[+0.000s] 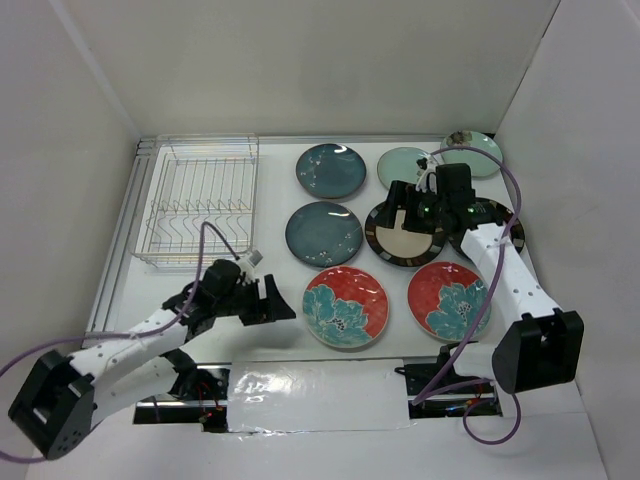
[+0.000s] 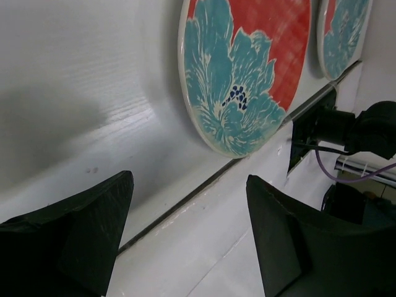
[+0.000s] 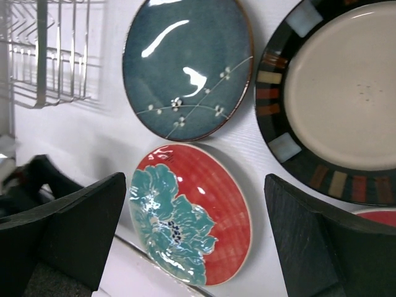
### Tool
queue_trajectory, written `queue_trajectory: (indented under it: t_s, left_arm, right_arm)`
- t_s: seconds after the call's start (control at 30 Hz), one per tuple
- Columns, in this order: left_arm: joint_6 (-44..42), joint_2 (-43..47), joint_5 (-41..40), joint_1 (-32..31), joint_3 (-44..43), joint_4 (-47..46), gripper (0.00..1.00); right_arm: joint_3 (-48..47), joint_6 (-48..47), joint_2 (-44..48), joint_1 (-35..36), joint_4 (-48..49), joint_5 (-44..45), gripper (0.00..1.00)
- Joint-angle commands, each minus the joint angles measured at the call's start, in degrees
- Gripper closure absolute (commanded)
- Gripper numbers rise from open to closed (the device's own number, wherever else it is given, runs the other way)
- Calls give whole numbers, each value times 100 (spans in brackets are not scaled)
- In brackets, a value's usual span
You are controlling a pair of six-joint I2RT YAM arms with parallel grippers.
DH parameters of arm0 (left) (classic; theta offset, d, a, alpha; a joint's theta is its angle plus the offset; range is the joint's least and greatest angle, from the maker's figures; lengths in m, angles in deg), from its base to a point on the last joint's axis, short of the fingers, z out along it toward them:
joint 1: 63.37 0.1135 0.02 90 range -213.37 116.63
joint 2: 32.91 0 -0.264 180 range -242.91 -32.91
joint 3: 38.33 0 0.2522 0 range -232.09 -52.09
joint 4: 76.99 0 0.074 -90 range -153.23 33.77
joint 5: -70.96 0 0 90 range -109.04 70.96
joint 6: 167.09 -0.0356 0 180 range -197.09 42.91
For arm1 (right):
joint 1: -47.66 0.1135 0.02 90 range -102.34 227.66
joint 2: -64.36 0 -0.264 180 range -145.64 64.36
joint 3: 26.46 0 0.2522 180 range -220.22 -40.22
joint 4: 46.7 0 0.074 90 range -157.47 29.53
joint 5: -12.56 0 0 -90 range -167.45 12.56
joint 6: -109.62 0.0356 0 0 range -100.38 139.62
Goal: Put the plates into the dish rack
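Observation:
The wire dish rack (image 1: 200, 200) stands empty at the back left. Several plates lie flat to its right: two dark teal (image 1: 331, 169) (image 1: 324, 234), two pale mint (image 1: 405, 165) (image 1: 472, 152), a cream plate with a dark rim (image 1: 405, 240), a second one (image 1: 495, 222) partly under the right arm, and two red ones (image 1: 345, 306) (image 1: 448, 300). My left gripper (image 1: 288, 305) (image 2: 189, 185) is open and low, just left of the nearer red plate (image 2: 247, 68), with nothing between its fingers. My right gripper (image 1: 412, 222) (image 3: 195, 185) hangs open above the cream plate (image 3: 340, 93).
White walls close in the table on three sides. A dark seam (image 2: 185, 204) runs along the front, and a glossy strip (image 1: 320, 385) lies between the arm bases. Purple cables (image 1: 480, 400) loop by the right base. The rack's wires (image 3: 49, 55) show in the right wrist view.

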State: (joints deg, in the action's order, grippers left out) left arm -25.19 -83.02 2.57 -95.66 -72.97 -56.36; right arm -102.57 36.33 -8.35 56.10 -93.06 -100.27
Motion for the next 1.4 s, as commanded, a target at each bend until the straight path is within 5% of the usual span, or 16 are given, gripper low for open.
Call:
queue_trajectory:
  t_s: [0.0, 0.57, 0.73, 0.8, 0.97, 1.13, 1.37]
  left_arm:
    - [365, -970, -95, -496, 58, -1580, 15]
    - [1611, -4066, -227, -1077, 128, -4949, 30]
    - [1938, -4393, -227, -1130, 243, -5538, 50]
    - [1938, -4394, -280, -1130, 243, -5539, 65]
    - [1938, -3938, -463, -1183, 295, -5031, 100]
    - [1580, -2220, -894, -1183, 86, -3530, 100]
    - [287, -431, -2010, -850, -1881, 232, 100]
  right_arm:
    - [-41, 69, 195, -27, 236, -441, 1]
    - [521, 324, 529, -133, 509, -547, 1]
    - [627, 377, 687, -133, 614, -600, 1]
    - [689, 377, 749, -185, 614, -538, 1]
    - [803, 377, 855, -186, 554, -416, 1]
    - [750, 271, 960, -186, 334, -293, 1]
    - [479, 35, 1013, -238, 87, -73, 1]
